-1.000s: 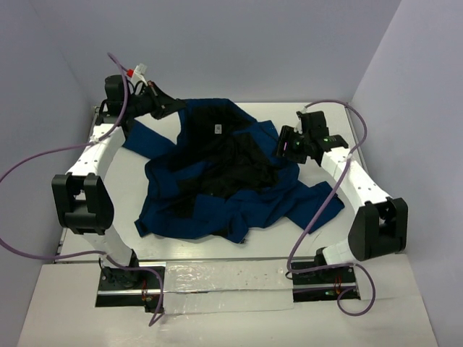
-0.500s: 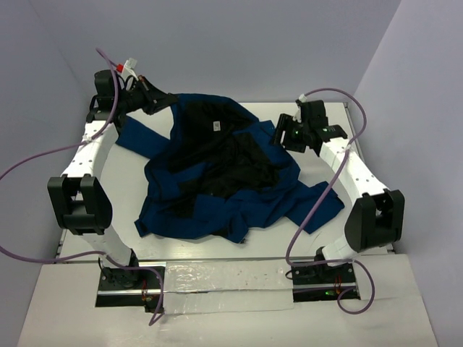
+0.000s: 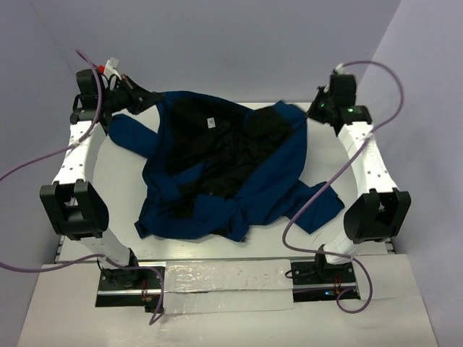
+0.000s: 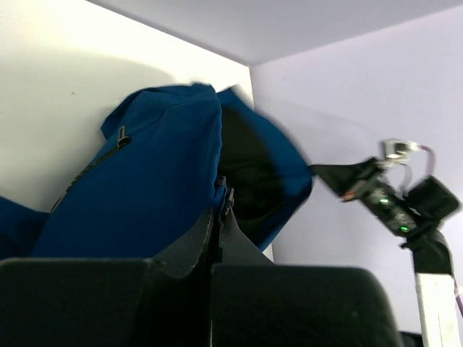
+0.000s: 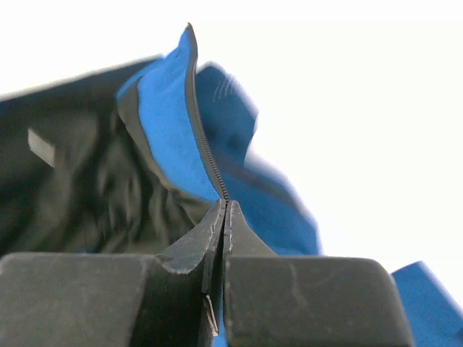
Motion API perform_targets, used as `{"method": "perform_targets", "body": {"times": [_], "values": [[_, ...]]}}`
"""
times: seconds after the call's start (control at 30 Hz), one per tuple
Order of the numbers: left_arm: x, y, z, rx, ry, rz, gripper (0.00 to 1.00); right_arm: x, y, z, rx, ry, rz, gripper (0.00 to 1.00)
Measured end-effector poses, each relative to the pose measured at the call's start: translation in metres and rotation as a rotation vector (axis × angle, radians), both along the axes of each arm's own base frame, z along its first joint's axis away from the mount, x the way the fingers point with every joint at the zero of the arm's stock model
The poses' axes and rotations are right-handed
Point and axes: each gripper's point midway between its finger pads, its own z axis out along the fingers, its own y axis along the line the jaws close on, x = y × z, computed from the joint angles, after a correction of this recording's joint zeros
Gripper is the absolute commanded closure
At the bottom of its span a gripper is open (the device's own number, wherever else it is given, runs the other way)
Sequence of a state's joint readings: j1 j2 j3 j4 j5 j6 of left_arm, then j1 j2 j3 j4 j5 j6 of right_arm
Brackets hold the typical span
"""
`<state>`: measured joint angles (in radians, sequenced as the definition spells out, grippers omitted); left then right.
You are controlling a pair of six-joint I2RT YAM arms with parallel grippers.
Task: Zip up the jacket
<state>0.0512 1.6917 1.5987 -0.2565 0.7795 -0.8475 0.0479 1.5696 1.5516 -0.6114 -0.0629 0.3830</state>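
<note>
Top external view: the jacket (image 3: pixel 217 181) lies open on the counter (image 3: pixel 119 195), black lining (image 3: pixel 224 155) upward, most of it bunched toward the middle and near side. My left arm (image 3: pixel 72 152) reaches to the far left corner and my right arm (image 3: pixel 365 155) to the far right. Each set of jaws is closed on a far edge of the cloth, so that edge is drawn out between them. I judge this hold is meant to spread the front open and expose both zipper edges so they can be lined up; the zipping itself is not yet begun. One sleeve (image 3: pixel 126 134) trails on the counter just below the left jaws.

Left wrist view: the left jaws are shut on a fold of the jacket (image 4: pixel 159 181), its blue outer face toward the camera and the cloth spreading away from the pinch. A small zip pull (image 4: pixel 123 135) shows on that face, likely a pocket's; whether anything is in the pocket I cannot tell. The right arm (image 4: pixel 394 206) shows beyond, well apart.

Right wrist view: the right jaws are shut on the jacket (image 5: pixel 163 116) exactly at its zipper teeth (image 5: pixel 206 148), which run up from the pinch along the front edge, with the lining (image 5: pixel 72 166) to the left. I judge this grip holds the tooth line taut and easy to find.

Containers: none shows in any view.
</note>
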Motion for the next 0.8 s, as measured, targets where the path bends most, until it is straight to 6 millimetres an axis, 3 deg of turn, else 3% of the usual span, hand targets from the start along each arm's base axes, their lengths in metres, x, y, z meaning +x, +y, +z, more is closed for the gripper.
{"method": "perform_targets", "body": {"times": [0.1, 0.17, 0.23, 0.3, 0.37, 0.43, 0.57, 0.63, 0.73, 0.8], "values": [[-0.004, 0.007, 0.018, 0.007, -0.02, 0.031, 1.0, 0.014, -0.026, 0.057, -0.048, -0.138, -0.052, 1.0], [-0.011, 0.008, 0.033, 0.009, -0.046, 0.042, 1.0, 0.019, -0.029, 0.091, -0.076, -0.225, -0.039, 1.0], [-0.021, 0.008, 0.047, 0.01, -0.075, 0.049, 1.0, 0.02, -0.022, 0.113, -0.089, -0.289, 0.004, 1.0], [-0.031, 0.008, 0.058, 0.012, -0.106, 0.054, 1.0, 0.017, -0.011, 0.118, -0.102, -0.321, 0.054, 1.0], [-0.04, 0.008, 0.063, 0.013, -0.122, 0.055, 1.0, 0.009, 0.005, 0.102, -0.115, -0.306, 0.111, 1.0], [-0.044, 0.007, 0.059, 0.013, -0.129, 0.054, 1.0, -0.002, 0.035, 0.072, -0.135, -0.277, 0.187, 1.0], [-0.042, 0.007, 0.017, 0.013, -0.039, 0.049, 1.0, -0.054, 0.122, -0.018, -0.164, -0.125, 0.419, 1.0], [-0.038, 0.007, -0.009, 0.015, 0.021, 0.048, 1.0, -0.091, 0.153, -0.065, -0.178, -0.037, 0.522, 1.0], [-0.038, 0.008, -0.041, 0.022, 0.093, 0.046, 1.0, -0.144, 0.18, -0.122, -0.183, 0.082, 0.63, 0.79], [-0.039, 0.008, -0.057, 0.024, 0.127, 0.045, 1.0, -0.169, 0.188, -0.143, -0.175, 0.139, 0.67, 0.59]]}}
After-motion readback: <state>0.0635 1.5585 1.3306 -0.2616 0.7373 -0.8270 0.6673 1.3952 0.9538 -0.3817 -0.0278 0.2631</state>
